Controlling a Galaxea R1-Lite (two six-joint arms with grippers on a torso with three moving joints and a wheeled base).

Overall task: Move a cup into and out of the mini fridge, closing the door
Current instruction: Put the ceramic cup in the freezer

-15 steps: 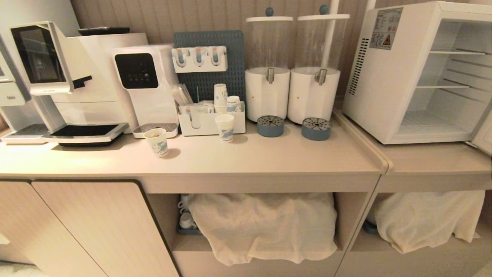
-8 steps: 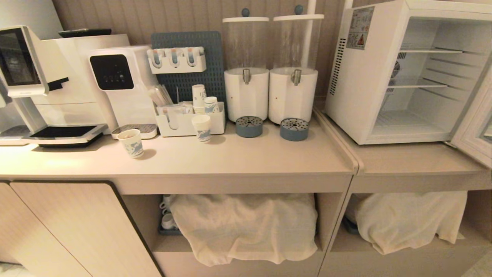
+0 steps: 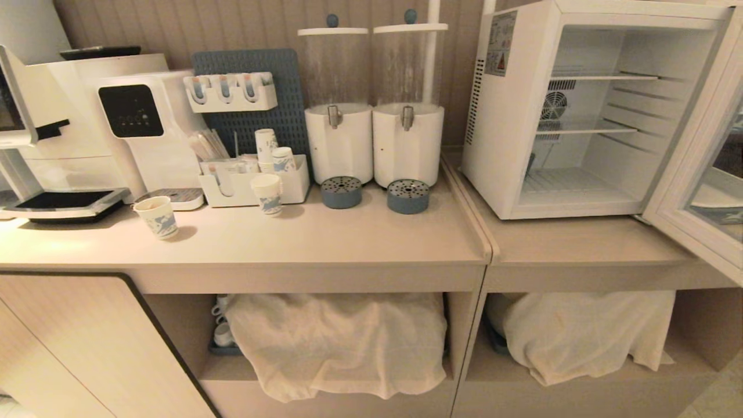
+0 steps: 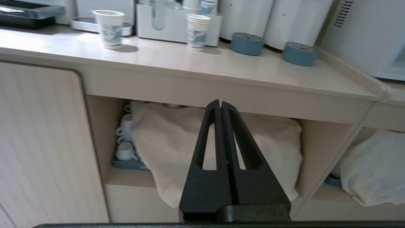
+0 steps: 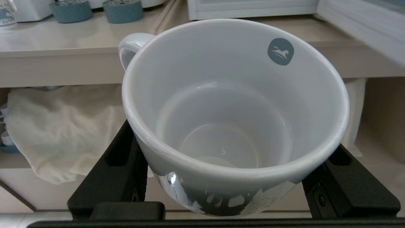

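The right gripper (image 5: 234, 177) held the cup (image 5: 234, 104) across its body, mouth up, both below the worktop's (image 3: 348, 244) front edge, so it could travel level. The mini fridge (image 3: 522, 110) stood at the worktop's far right corner, its door (image 3: 696, 168) swung wide, probably ready to receive the cup. The left gripper (image 4: 220, 106) hung pressed closed and empty.

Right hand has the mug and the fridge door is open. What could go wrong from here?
1. The cup sits between the right hand's fingers, gripped low on its wall; it could tip or slip during the lift.
2. The door swings out on the mini fridge's right, so the arm may clip it.
3. The wire shelves leave limited headroom.
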